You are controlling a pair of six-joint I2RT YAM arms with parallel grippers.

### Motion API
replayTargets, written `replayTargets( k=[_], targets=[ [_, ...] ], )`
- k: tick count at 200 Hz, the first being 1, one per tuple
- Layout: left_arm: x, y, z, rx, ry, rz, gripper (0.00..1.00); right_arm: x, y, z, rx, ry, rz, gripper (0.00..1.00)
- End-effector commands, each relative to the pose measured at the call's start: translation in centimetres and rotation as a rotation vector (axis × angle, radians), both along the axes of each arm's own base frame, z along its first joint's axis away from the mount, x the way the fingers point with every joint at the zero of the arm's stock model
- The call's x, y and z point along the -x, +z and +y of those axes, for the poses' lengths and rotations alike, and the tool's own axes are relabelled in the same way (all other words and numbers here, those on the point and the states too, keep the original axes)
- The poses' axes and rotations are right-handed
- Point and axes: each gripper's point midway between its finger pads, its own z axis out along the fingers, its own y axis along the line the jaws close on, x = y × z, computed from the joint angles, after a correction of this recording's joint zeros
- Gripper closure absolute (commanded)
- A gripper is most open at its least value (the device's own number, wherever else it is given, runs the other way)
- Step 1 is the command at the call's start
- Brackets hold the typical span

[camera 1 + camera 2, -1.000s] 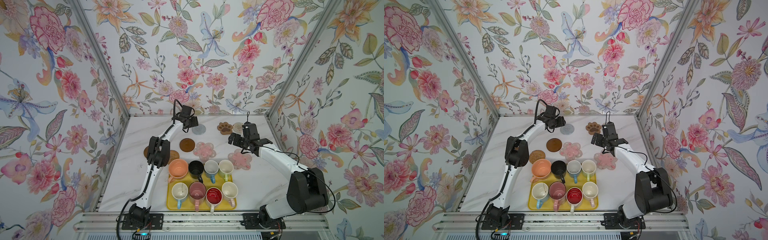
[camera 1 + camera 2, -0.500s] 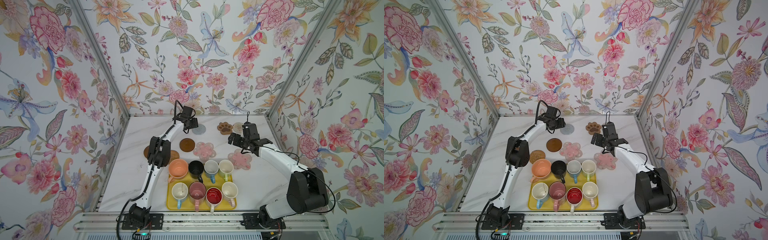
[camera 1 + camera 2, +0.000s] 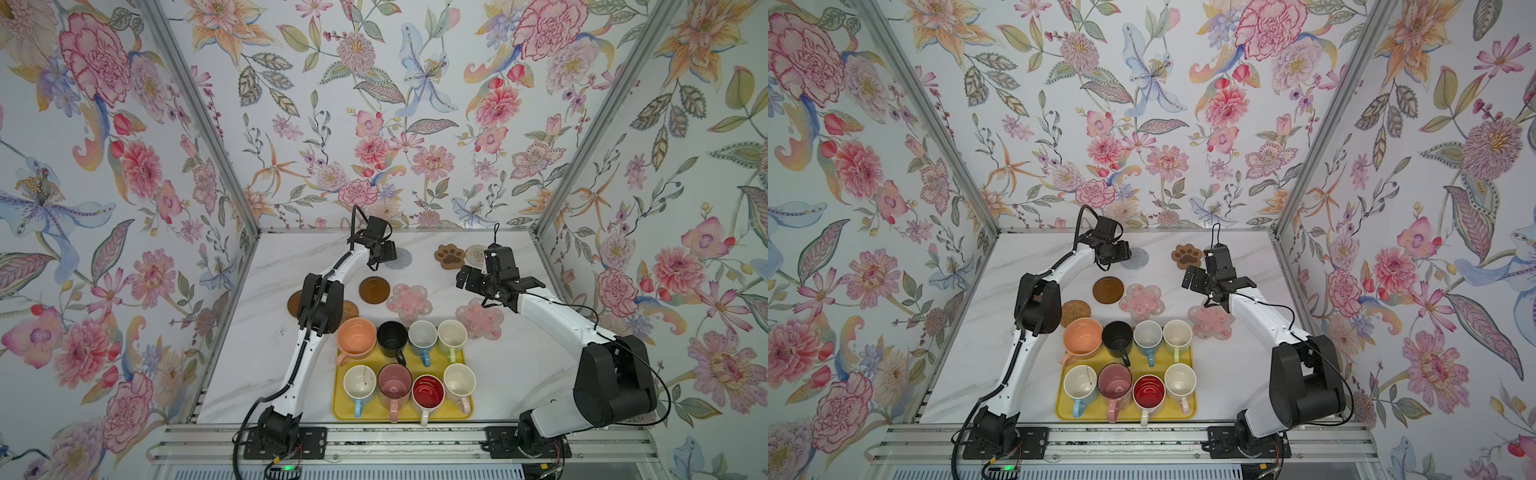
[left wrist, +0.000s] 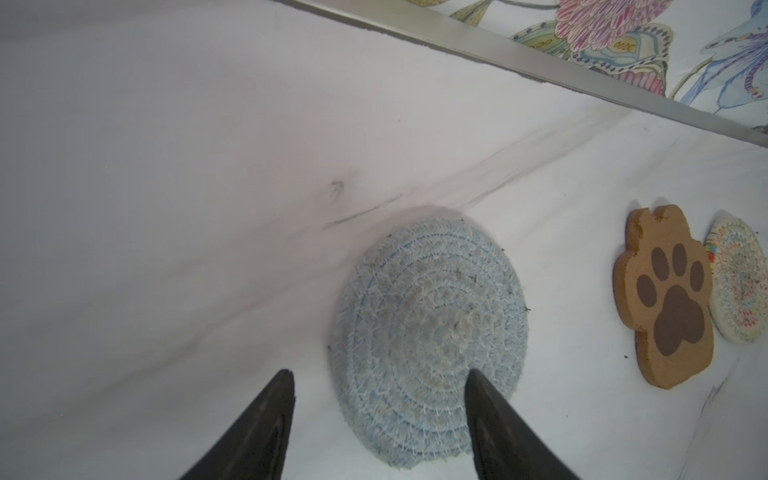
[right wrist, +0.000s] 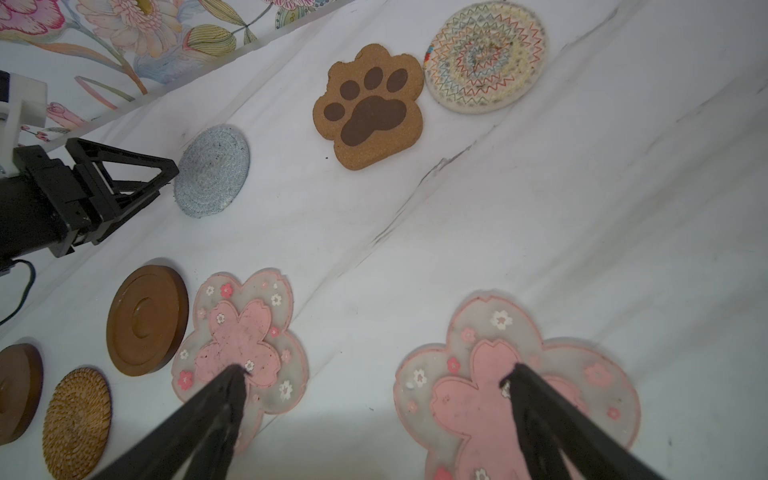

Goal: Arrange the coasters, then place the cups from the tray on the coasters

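Fingers [image 4: 498, 424] of left gripper [image 4: 379, 372] part-open, empty, straddling grey coaster [image 4: 428, 316] rim, so best pinch the edge low; right gripper [image 5: 374, 370] wide-open, empty.

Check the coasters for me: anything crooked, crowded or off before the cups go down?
The brown paw coaster and the zigzag-stitched round coaster sit edge to edge at the back of the table, apparently touching. That is likely too close for two cups to stand side by side.
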Motion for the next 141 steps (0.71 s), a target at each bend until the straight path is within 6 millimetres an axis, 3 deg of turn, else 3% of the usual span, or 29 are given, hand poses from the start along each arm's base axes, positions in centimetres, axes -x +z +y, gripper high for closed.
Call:
replayTargets(
  k=[1, 141],
  targets=[
    [0.2, -0.5, -0.3, -0.027, -0.007, 0.007, 0.33, -0.2, 0.2, 0.6, -0.009, 0.012, -0.002, 0.01],
    [0.7, -2.3, -2.9, 0.041, -0.035, 0.03, 0.41, 0.1, -1.0, 0.5, -0.003, 0.011, 0.021, 0.01]
  ],
)
